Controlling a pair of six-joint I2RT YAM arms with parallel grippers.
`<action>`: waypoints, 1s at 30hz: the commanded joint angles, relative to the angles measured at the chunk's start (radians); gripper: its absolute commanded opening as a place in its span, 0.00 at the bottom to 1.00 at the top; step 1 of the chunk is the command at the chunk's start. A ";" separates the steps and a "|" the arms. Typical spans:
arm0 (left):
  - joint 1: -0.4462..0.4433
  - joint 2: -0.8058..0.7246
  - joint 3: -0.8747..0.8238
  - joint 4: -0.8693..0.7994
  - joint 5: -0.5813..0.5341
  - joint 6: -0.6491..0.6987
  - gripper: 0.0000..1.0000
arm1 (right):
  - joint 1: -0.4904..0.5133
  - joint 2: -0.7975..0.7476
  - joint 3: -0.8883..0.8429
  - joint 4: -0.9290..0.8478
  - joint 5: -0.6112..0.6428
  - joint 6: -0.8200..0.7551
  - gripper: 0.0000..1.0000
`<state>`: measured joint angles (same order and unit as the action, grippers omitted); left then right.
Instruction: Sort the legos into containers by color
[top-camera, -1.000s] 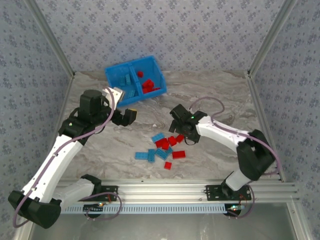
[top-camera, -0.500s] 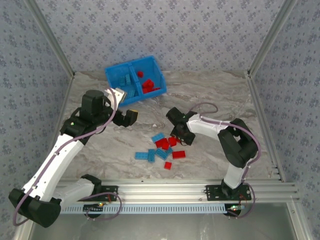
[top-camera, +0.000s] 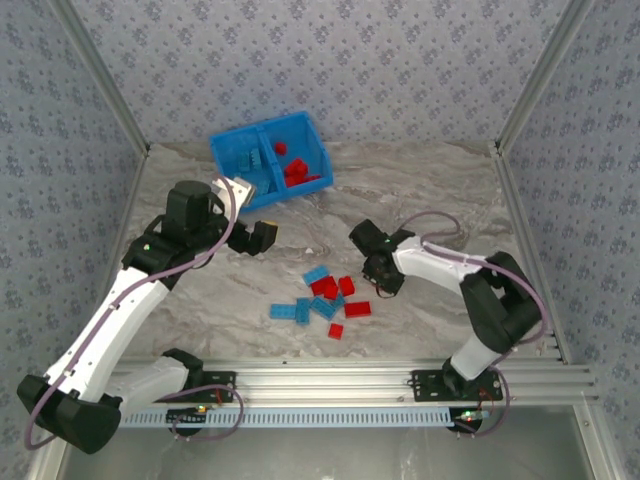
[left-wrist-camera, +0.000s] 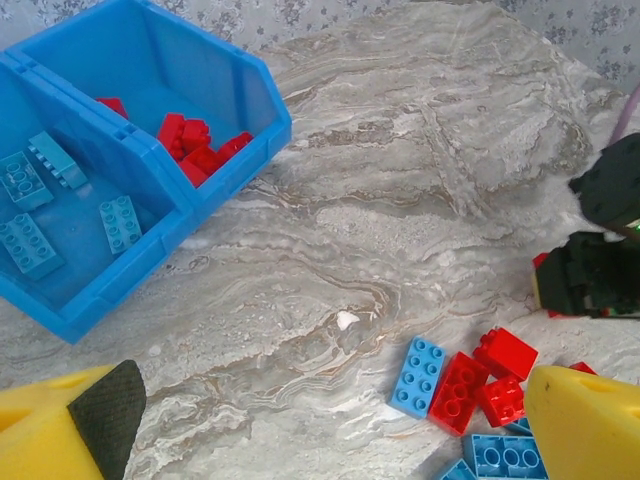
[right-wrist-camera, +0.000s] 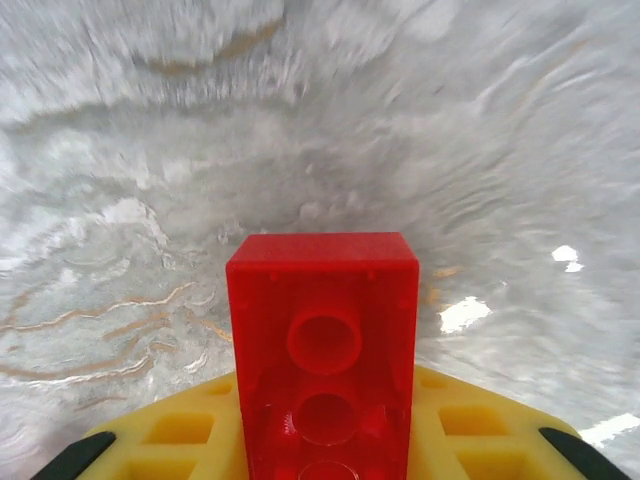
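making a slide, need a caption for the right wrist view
Red lego gripped in the right jaws, hollow underside toward the camera, marble table behind.

The bin (left-wrist-camera: 250, 95) sits at the back of the worktop (top-camera: 420, 180), left of the middle. A wall (left-wrist-camera: 120, 135) splits it into 2 parts, side by side. Bricks (left-wrist-camera: 30, 240) lie in the left part, and more lie in the right part. A pile (top-camera: 325, 298) of bricks lies on the worktop in front of the bin, well apart from it. The left jaws hang spread wide between bin and pile. The right jaws are just right of the pile, with 1 brick (right-wrist-camera: 322, 340) gripped between them.
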<state>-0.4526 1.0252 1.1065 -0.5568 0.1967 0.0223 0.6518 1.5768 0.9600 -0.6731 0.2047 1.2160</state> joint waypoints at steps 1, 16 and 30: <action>-0.008 0.001 0.010 -0.005 0.002 0.022 0.99 | -0.003 -0.143 0.003 -0.082 0.110 -0.001 0.27; -0.015 -0.070 -0.018 0.032 0.010 0.026 0.99 | 0.140 -0.149 0.411 0.278 -0.025 -0.673 0.32; -0.009 -0.092 -0.016 0.009 -0.364 -0.012 0.99 | 0.030 0.608 1.248 0.113 -0.103 -0.841 0.33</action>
<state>-0.4648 0.9508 1.0874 -0.5495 -0.1219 0.0250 0.7116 2.0960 2.0712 -0.4740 0.0994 0.4313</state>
